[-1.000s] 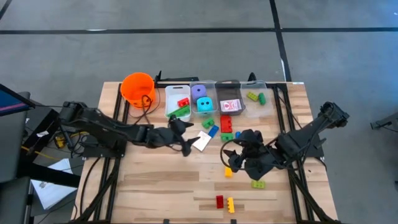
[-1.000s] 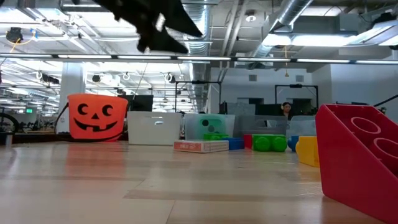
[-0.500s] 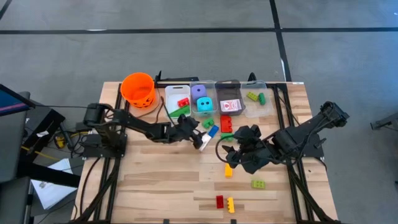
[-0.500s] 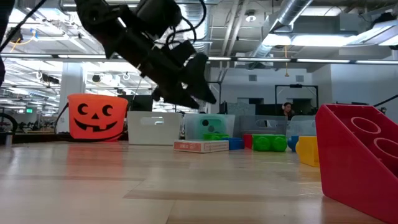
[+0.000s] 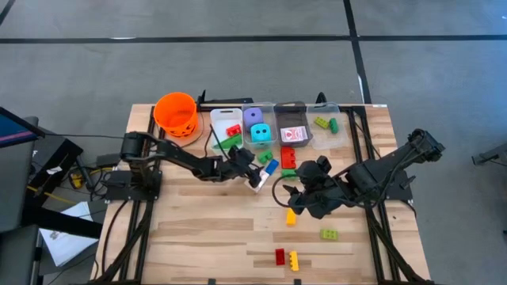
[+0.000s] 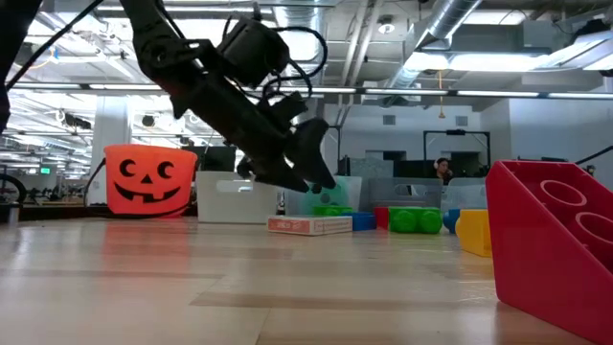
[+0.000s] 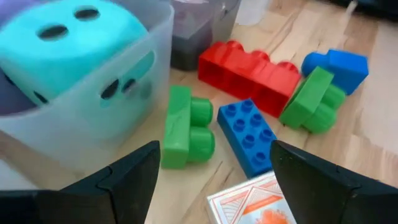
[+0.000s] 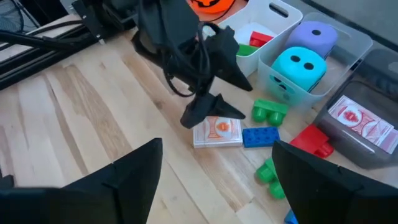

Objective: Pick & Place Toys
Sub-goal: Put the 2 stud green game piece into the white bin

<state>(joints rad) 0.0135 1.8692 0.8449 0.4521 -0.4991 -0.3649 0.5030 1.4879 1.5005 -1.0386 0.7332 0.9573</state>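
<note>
My left gripper (image 5: 255,169) hangs open just above the table, its fingers spread over a red-and-white card (image 7: 258,202) that lies flat on the wood. Just beyond the card lie a blue brick (image 7: 252,137), a green brick (image 7: 186,127) and a red brick (image 7: 255,68). A teal die (image 7: 62,43) sits in a clear bin beside them. The low view shows the left gripper (image 6: 305,171) slanting down above the card (image 6: 308,225). My right gripper (image 5: 305,198) is held open, high above the table's middle, with nothing between its fingers.
An orange bucket (image 5: 176,112) and a row of clear bins (image 5: 273,127) with toys stand along the far edge. Loose bricks lie toward the near edge: yellow (image 5: 291,218), green (image 5: 329,233), red (image 5: 280,256), yellow (image 5: 295,260). Bare wood lies at the near left.
My left gripper has come down from high above the table and gone toward the right and far side, ending low over the card and the bricks, still open. The toys have stayed where they were.
</note>
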